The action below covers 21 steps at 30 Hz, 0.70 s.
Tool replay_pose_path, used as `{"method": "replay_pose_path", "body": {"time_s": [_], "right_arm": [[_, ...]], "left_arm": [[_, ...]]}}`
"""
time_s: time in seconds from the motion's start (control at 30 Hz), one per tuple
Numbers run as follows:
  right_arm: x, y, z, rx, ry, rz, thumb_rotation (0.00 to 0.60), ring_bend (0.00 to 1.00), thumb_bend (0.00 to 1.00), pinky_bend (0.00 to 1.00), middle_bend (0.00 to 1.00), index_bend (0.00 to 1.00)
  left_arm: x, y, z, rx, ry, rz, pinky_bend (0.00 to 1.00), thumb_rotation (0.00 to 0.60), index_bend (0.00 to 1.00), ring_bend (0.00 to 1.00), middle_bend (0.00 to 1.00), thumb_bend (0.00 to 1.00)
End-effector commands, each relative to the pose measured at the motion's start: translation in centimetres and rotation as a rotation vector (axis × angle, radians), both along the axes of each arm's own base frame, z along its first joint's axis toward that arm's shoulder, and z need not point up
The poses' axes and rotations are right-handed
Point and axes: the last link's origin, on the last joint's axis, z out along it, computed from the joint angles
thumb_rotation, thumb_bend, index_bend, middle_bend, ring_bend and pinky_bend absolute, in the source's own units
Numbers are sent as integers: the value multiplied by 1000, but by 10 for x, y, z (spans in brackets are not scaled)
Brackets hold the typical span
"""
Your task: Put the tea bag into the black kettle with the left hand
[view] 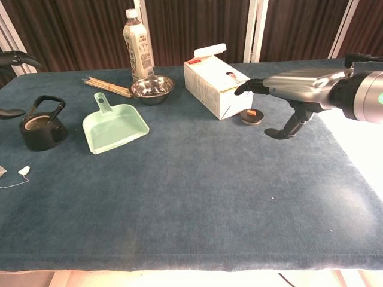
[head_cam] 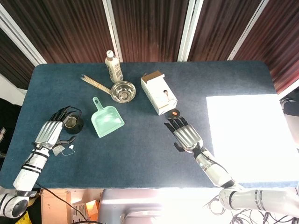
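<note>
The black kettle (head_cam: 73,124) (view: 42,124) stands lidless at the table's left side with its handle up. The tea bag (head_cam: 59,150) lies on the cloth in front of it; its string runs to a white tag (head_cam: 71,148) (view: 24,170). My left hand (head_cam: 49,133) hovers beside the kettle, its fingers spread toward the handle, and holds nothing. Only dark fingertips (view: 18,58) of it show at the chest view's left edge. My right hand (head_cam: 186,134) (view: 299,82) is open, held flat above the table near a small round lid (head_cam: 175,113) (view: 252,116).
A green dustpan (head_cam: 107,119) (view: 114,125) lies right of the kettle. Behind it are chopsticks (head_cam: 96,84), a steel bowl (head_cam: 123,91) (view: 152,88), a bottle (head_cam: 113,66) and a white box (head_cam: 159,93) (view: 215,86). A bright patch of light covers the right.
</note>
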Motion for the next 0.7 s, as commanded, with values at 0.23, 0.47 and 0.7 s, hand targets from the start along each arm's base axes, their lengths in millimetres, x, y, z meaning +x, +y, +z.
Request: {"method": "replay_pose_path", "body": {"time_s": [0.23,0.47,0.7], "right_arm": [[0,14,12,1,-23,35,600,0,360,0,0,0],[-36,55,48,13,-101,8,600,0,360,0,0,0],[-76,95,77,2,-124,57,600,0,360,0,0,0]], "left_arm": [[6,-22,-2,-11,14,-56,338,600,166,113,92,266],[-23,-63,-12,15,111,24,993,600,215,854,752,278],[-64,-69,-25,39,187,237,1000,600,417,1000,955,365]]}}
